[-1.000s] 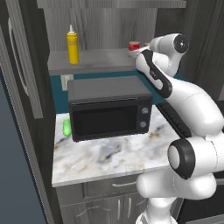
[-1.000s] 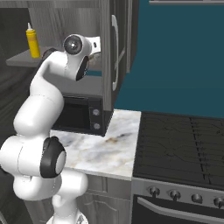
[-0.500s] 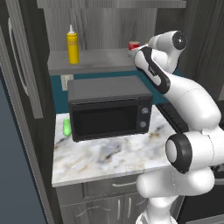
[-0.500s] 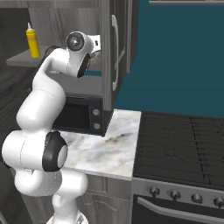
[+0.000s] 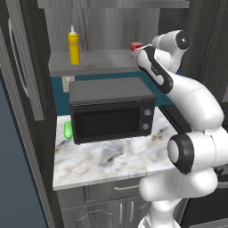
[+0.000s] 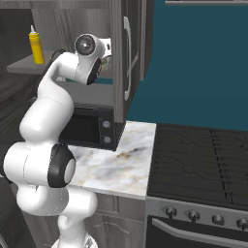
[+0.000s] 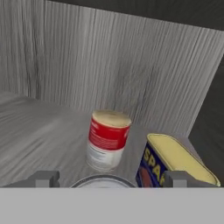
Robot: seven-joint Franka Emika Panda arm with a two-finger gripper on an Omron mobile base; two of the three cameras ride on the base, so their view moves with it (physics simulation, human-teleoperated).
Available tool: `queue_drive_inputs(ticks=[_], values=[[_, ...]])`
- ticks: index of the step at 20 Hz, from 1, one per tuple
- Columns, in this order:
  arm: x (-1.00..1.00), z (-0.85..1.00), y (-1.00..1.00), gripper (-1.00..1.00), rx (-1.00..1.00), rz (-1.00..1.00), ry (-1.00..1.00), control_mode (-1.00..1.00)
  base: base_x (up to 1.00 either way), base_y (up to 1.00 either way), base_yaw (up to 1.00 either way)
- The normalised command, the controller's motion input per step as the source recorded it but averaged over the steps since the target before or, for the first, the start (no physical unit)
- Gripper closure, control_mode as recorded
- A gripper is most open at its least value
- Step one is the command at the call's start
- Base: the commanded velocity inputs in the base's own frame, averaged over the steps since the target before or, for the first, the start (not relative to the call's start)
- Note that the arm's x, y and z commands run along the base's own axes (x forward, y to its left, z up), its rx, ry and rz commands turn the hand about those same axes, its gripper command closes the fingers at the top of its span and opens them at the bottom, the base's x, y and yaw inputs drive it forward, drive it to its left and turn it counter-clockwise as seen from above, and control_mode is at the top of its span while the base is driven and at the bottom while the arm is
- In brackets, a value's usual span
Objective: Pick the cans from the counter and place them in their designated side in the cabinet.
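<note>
Hand view looks along the gripper point(image 7: 104, 178) into the cabinet point(image 7: 131, 61), whose vertical-plank back fills the upper part of the frame above the flat grey shelf board point(image 7: 39, 131). The two dark fingertips point(image 7: 43, 178) rise at the lower left and lower right of the frame, well apart, so the jaws stand wide, and they close on nothing. Between them, at the bottom centre, shows the silver top of one can point(image 7: 103, 182) (only its rim is visible, so its label cannot be told). Just beyond it, at the middle of the frame, the red-and-white can point(image 7: 107, 140) stands upright on the shelf board. To its right, at the lower right of the frame, sits a squat blue-and-yellow tin point(image 7: 175, 164), close beside the red-and-white can but not clearly touching it. In the left base view the white arm point(image 5: 187, 98) climbs from the lower right and bends to the upper middle of the frame, where the red top of a can point(image 5: 136, 46) peeks out just left of the wrist. A yellow squeeze bottle point(image 5: 73, 46) stands upright at the upper left on the same shelf, well apart from the cans. Below the shelf a black microwave point(image 5: 111, 115) rests on the marbled counter point(image 5: 111, 158), with a small green object point(image 5: 67, 129) at its left side.
</note>
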Motion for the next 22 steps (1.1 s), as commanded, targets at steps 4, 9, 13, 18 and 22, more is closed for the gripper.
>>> queue_drive_inputs(ticks=[4, 9, 13, 18, 22], values=[[0.24, -0.13, -0.03, -1.0, 0.0, 0.0, 0.0, -1.0, 0.0, 0.0, 0.0], [0.28, -0.1, -0.02, -1.0, 0.0, 0.0, 0.0, -1.0, 0.0, 0.0, 0.0], [0.02, 0.0, -0.06, -1.0, 0.0, 0.0, -0.02, -1.0, 0.0, 0.0, 0.0], [-0.07, 0.0, -0.03, -1.0, 0.01, 0.01, -0.06, -1.0, 0.0, 0.0, 0.0], [-0.15, 0.0, 0.01, -1.0, 0.01, 0.01, -0.06, -1.0, 0.0, 0.0, 0.0]])
